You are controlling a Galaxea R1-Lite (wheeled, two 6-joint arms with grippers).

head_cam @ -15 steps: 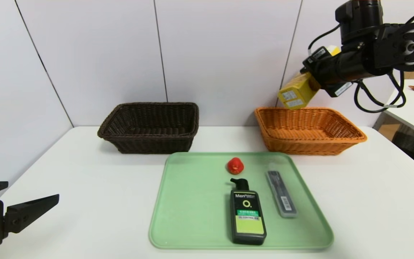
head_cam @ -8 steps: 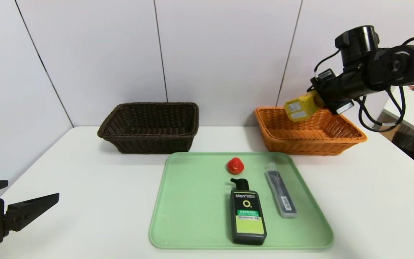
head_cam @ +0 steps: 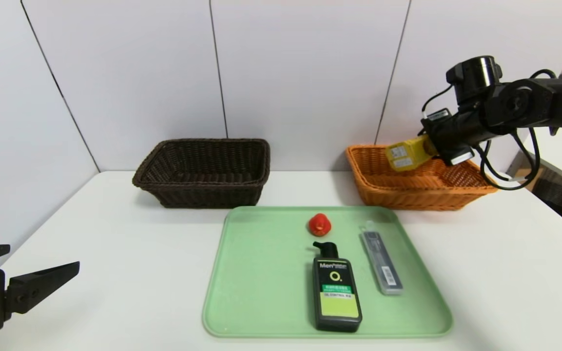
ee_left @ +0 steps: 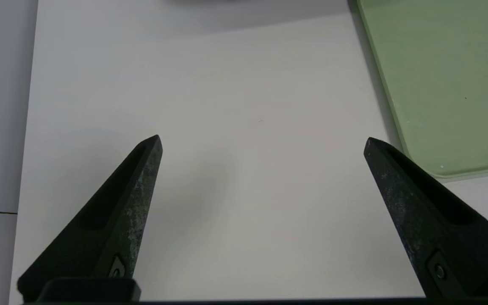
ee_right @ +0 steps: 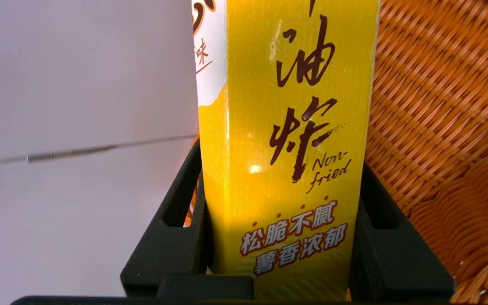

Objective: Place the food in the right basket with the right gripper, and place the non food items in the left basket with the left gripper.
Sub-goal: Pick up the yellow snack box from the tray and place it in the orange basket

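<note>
My right gripper [head_cam: 430, 146] is shut on a yellow snack box [head_cam: 406, 153] [ee_right: 284, 140] and holds it tilted just above the inside of the orange basket [head_cam: 417, 192]. Both black fingers [ee_right: 172, 237] press the box's sides in the right wrist view. The dark brown basket [head_cam: 203, 192] stands at the back left. On the green tray [head_cam: 261, 273] lie a small red tomato-like item [head_cam: 319, 224], a black and green pump bottle [head_cam: 335, 288] and a slim dark case [head_cam: 381, 263]. My left gripper [head_cam: 32, 270] [ee_left: 263, 142] hangs open over the bare table at the near left.
The white table [head_cam: 115, 273] carries the tray between the arms. A white wall stands right behind both baskets. A second table [head_cam: 561, 156] with packets sits at the far right.
My right arm has come down with the yellow box, from above the orange basket's rim to inside its opening. The left arm has not moved.
</note>
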